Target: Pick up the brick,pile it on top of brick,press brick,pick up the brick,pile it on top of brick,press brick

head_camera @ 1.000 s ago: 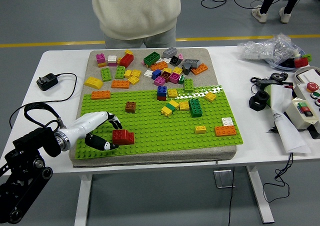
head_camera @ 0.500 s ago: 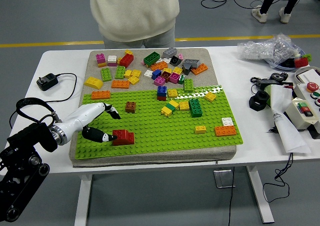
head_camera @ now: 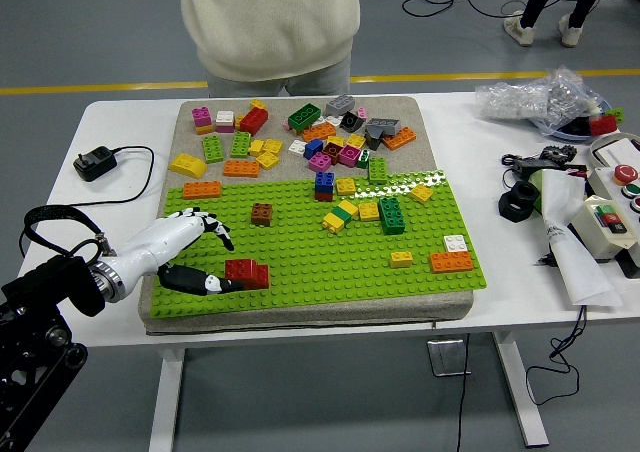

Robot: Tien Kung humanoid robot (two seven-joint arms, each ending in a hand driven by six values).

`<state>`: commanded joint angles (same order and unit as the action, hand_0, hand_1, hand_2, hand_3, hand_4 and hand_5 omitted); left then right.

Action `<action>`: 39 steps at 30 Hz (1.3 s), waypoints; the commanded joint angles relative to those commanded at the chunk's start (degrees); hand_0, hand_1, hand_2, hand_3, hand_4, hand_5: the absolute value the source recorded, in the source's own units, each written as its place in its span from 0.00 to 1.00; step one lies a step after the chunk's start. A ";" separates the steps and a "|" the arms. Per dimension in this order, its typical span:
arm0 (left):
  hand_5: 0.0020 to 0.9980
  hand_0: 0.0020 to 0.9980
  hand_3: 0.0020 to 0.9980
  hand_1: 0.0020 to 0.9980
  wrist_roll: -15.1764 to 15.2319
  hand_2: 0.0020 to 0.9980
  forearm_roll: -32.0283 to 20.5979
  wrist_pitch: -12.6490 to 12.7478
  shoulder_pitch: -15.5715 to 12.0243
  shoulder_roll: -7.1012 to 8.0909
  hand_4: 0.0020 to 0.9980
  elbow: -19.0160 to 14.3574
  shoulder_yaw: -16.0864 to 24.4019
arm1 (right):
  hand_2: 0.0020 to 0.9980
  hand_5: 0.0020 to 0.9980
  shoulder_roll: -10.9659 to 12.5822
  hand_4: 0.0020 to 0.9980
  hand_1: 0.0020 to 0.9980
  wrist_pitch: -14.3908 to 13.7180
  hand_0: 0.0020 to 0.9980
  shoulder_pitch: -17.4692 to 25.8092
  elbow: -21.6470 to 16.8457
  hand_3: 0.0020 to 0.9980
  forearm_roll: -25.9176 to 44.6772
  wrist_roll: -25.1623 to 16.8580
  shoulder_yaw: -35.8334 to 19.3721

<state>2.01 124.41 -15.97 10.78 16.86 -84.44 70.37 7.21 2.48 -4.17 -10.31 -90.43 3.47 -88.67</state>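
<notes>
Pressing the red plastic brick stack (head_camera: 247,272) well means, I think, pushing straight down on its top, so the studs seat evenly into the green studded baseplate (head_camera: 320,252). In the lower left of the frame, the robot's left hand (head_camera: 190,252) reaches in low from the left edge over the white worktop (head_camera: 120,192). Its fingers (head_camera: 212,228) are spread wide and hold nothing; the thumb lies flat, its tip just beside the stack. The right hand is not visible.

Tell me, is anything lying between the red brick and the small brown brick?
No. In the head view, only bare green baseplate studs separate the red brick from the brown brick.
</notes>
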 joint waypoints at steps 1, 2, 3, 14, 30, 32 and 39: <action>0.61 1.00 0.63 1.00 0.01 0.90 0.38 -0.10 -0.12 -0.01 1.00 -0.05 -0.16 | 0.72 0.69 -0.02 1.00 0.68 -0.01 0.76 -0.04 0.00 0.75 0.02 -0.02 0.01; 0.61 1.00 0.63 1.00 0.01 0.90 0.54 -0.14 -0.18 -0.01 1.00 -0.06 -0.23 | 0.72 0.69 -0.03 1.00 0.68 -0.01 0.76 -0.05 0.00 0.75 0.03 -0.02 0.02; 0.64 1.00 0.63 1.00 -0.02 0.92 0.93 -0.11 -0.30 0.01 1.00 -0.20 -0.40 | 0.72 0.69 -0.04 1.00 0.68 -0.01 0.76 -0.05 0.00 0.74 0.05 -0.02 0.05; 0.65 1.00 0.63 1.00 -0.20 0.92 2.65 1.16 -0.80 -0.04 1.00 -0.83 -1.62 | 0.72 0.69 -0.05 1.00 0.68 0.04 0.76 0.12 0.00 0.75 -0.19 0.02 0.11; 0.65 1.00 0.61 1.00 -0.42 0.90 3.58 1.42 -1.07 0.16 1.00 -0.84 -2.29 | 0.72 0.69 -0.11 1.00 0.68 0.03 0.76 0.18 0.00 0.74 -0.29 0.04 0.07; 0.65 1.00 0.61 1.00 -0.42 0.90 3.67 1.47 -1.05 0.11 1.00 -0.56 -2.39 | 0.72 0.69 -0.10 1.00 0.68 0.03 0.76 0.20 0.00 0.74 -0.27 0.04 0.09; 0.64 1.00 0.61 1.00 -0.33 0.90 3.62 1.94 -1.09 -0.15 1.00 0.27 -2.79 | 0.72 0.69 -0.13 1.00 0.68 0.04 0.76 0.22 0.00 0.74 -0.27 0.04 0.11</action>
<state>1.68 128.02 -14.03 9.68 16.70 -84.17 67.58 7.09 2.52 -3.95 -10.31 -90.70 3.51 -88.56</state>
